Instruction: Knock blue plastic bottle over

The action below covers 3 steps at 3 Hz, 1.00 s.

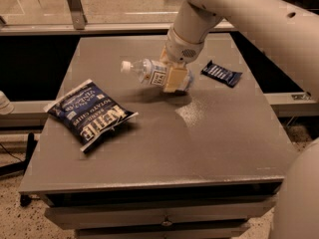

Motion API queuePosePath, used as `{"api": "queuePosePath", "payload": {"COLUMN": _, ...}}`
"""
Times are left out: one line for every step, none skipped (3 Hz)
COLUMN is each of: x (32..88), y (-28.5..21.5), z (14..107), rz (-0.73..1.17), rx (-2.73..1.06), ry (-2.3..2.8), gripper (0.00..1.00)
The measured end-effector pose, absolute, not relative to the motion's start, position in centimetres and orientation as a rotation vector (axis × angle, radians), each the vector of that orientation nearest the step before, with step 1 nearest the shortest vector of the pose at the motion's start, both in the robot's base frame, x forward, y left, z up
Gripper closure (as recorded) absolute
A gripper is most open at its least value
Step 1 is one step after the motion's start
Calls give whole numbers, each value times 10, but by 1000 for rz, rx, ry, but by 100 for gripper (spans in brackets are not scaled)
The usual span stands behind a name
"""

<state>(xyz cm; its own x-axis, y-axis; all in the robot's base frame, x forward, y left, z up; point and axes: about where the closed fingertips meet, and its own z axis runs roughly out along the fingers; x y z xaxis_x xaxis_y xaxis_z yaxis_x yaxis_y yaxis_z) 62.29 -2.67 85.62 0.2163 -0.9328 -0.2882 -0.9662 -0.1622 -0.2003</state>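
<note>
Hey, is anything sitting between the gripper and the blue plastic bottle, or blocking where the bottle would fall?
Nothing visible. The gripper is right at the blue plastic bottle, which is nearly level, cap leftward. The chips bag and snack bar lie apart from it on the table.
</note>
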Motion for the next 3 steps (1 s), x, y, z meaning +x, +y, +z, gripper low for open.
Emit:
{"api": "queuePosePath", "payload": {"x": 616, "y": -22, "z": 853, "rz": 159, "rx": -2191, "ry": 1746, "gripper": 12}}
{"api": "queuePosePath", "payload": {"x": 612, "y": -21, "z": 852, "rz": 171, "rx": -2206, "ry": 1731, "gripper": 0}}
{"api": "queuePosePath", "payload": {"x": 610, "y": -20, "z": 852, "rz": 178, "rx": -2210, "ry": 1722, "gripper": 0}}
